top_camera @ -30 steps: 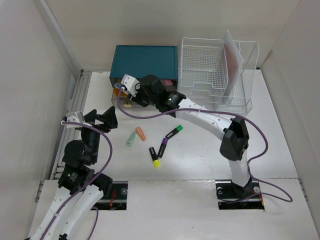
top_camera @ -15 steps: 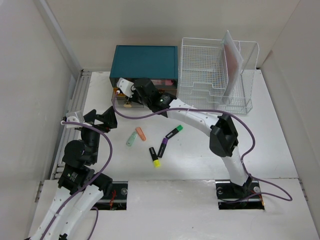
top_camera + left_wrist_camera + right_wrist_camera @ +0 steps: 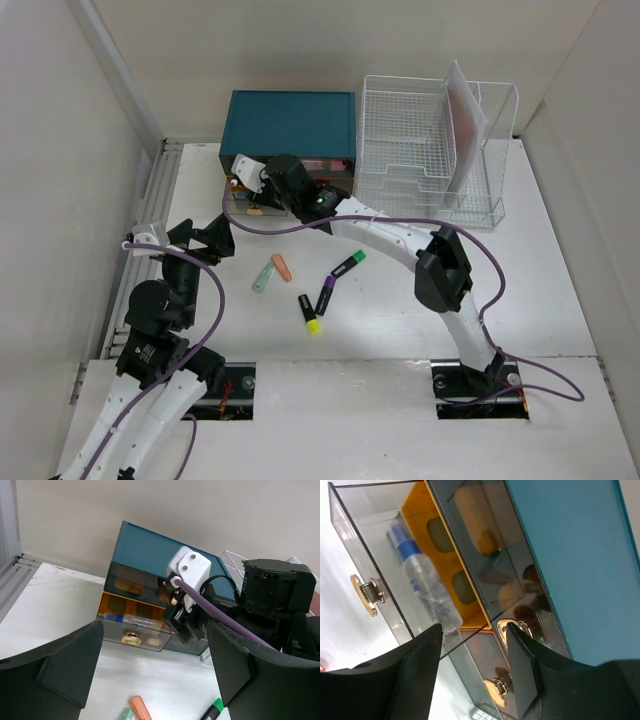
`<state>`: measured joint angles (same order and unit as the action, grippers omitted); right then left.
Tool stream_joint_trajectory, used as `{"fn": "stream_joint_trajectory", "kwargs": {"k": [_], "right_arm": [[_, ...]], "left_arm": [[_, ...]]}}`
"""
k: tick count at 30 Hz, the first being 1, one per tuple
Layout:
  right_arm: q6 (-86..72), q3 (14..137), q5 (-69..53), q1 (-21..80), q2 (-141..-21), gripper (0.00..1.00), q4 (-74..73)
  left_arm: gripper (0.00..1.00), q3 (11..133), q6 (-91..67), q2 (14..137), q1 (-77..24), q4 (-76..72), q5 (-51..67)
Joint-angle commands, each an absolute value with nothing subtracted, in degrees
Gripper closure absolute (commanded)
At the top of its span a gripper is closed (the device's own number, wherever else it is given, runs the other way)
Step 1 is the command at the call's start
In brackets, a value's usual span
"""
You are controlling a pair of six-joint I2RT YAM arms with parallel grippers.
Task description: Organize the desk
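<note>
Blue-labelled tube [image 3: 426, 594] in drawer [image 3: 364, 555], desk [image 3: 560, 262] beneath

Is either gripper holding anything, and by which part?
Nothing is held. The left gripper is open above the desk; the right gripper is open in front of the teal drawer box.

White arms [image 3: 392, 232], black joints [image 3: 444, 272], purple cables [image 3: 517, 272]

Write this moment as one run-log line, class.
left claw: open, empty | right claw: open at pulled-out drawer | drawer: blue-capped pen inside | desk: five highlighters loose
</note>
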<state>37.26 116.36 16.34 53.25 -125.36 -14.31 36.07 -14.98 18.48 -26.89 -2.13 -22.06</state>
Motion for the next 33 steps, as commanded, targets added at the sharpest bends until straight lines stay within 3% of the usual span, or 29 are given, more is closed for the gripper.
{"fn": "stream_joint_trajectory", "kwargs": {"k": [1, 7, 11, 15, 20, 33], "right_arm": [[37.6, 119.2, 17.5, 53.5, -125.9, 0.40, -10.8], [34.0, 118.4, 14.8, 53.5, -122.0, 0.42, -11.5], [31.6, 117.8, 1.5, 53.5, -119.4, 0.98, -17.0], [31.6, 119.4, -7.8, 53.5, -121.2, 1.00, -24.4], [30.3, 120.0, -10.6, 53.5, -123.9, 1.00, -26.7], [27.4, 122.4, 14.7, 53.5, -132.6, 1.00, -18.9]], "left_arm": [[0.19, 35.9, -14.3, 17.8, -26.8, -4.0, -21.4], [0.19, 35.9, -14.3, 17.8, -26.8, -4.0, -21.4], [0.19, 35.9, -14.3, 17.8, -26.8, -4.0, -21.4], [0.19, 35.9, -14.9, 17.8, -26.8, -4.0, -21.4], [0.19, 35.9, -14.9, 16.7, -26.8, -4.0, -21.4], [0.19, 35.9, -14.9, 16.2, -26.8, -4.0, -21.4]]}}
